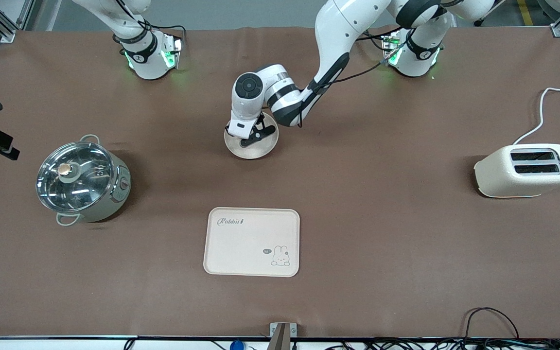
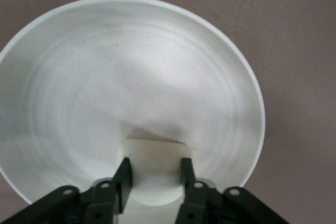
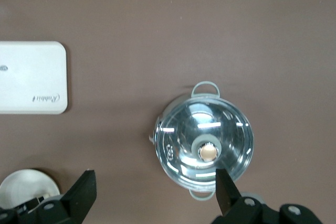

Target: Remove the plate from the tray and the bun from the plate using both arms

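The plate [image 1: 251, 144] sits on the tabletop, farther from the front camera than the empty tray [image 1: 252, 241]. The left claw [image 2: 156, 176] is down in it, its fingers either side of the bun [image 2: 156, 171]. The right claw [image 3: 152, 188] waits open above the pot [image 3: 205, 142].

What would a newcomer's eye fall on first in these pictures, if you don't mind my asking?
Probably the left gripper, down in the round plate on the bare table, its fingers either side of the pale bun. The plate sits farther from the front camera than the tray. The shiny lidded pot toward the right arm's end also stands out.
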